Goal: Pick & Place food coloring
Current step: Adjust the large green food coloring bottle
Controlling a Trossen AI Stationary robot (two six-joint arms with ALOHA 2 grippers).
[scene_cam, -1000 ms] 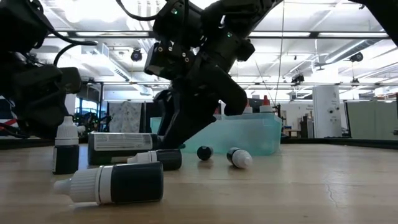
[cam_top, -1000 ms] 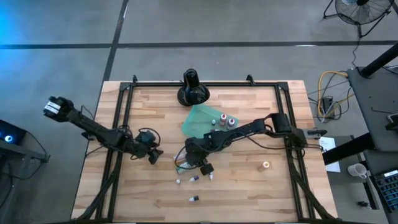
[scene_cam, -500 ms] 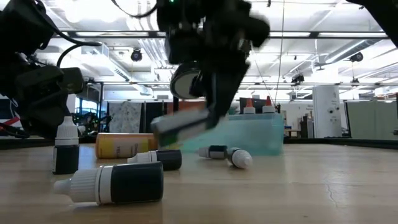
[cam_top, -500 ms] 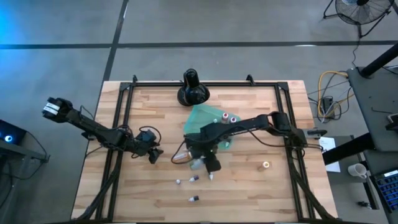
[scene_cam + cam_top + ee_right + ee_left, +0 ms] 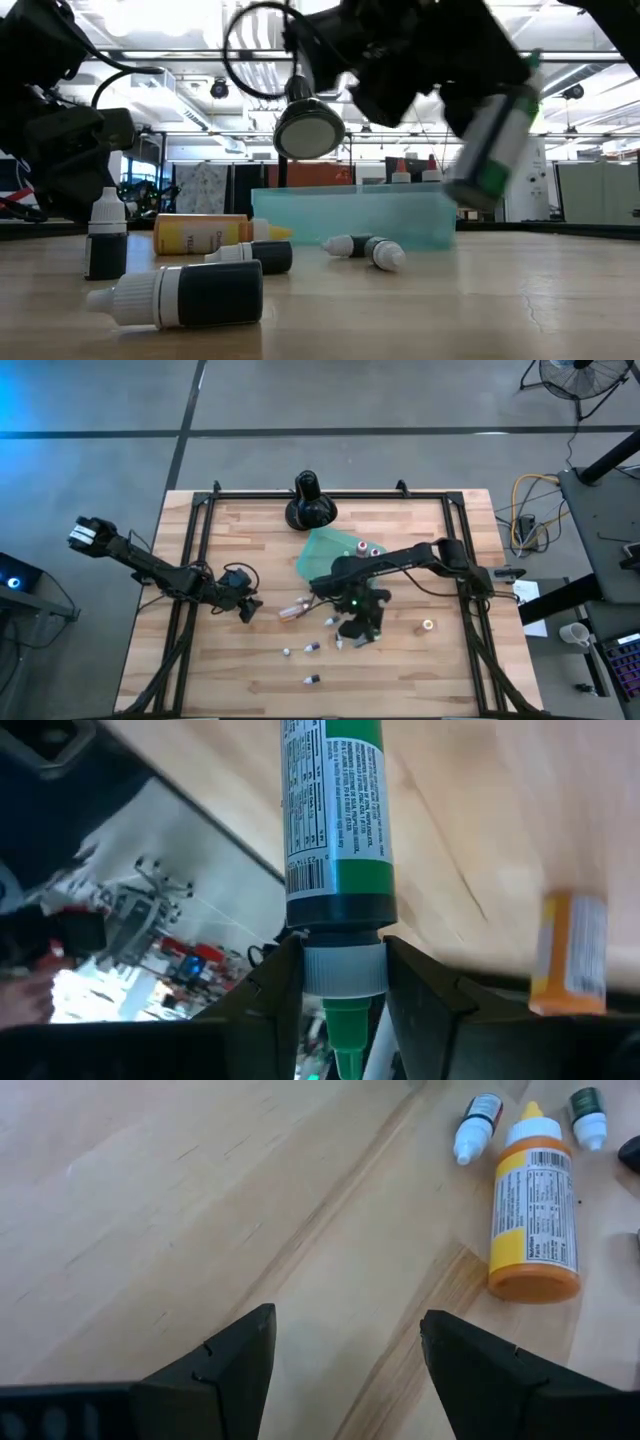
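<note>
My right gripper [image 5: 343, 960] is shut on a green food coloring bottle [image 5: 335, 810] with a printed label. It holds the bottle in the air [image 5: 493, 140] over the middle of the table, near the teal tray [image 5: 322, 555]. An orange bottle [image 5: 293, 610] lies on its side on the wood. Several tiny dropper bottles lie or stand around it, one upright [image 5: 105, 235] and the others lying [image 5: 185, 292]. Two bottles [image 5: 367, 549] stand in the tray. My left gripper [image 5: 345, 1350] hovers open over bare wood left of the orange bottle [image 5: 535, 1205]. My right gripper pinches the bottle's white collar [image 5: 343, 970], just behind the green nozzle, between its two fingers. The body sticks out beyond the fingertips, in line with them, and the nozzle points back toward the wrist. The bottle is lifted clear of the table and tilted, base lowest.
A black round-based stand [image 5: 310, 500] sits at the far edge behind the tray. A small round object [image 5: 428, 626] lies toward the right. Black rails [image 5: 190, 590] run along the table's left and right sides. Bare wood lies toward the near edge.
My right gripper has risen from among the small bottles and gone toward the table's right edge, rolling its wrist as it went. The green bottle has come up off the table with it and turned from about level to steeply tilted. The orange bottle has stayed lying in place.
</note>
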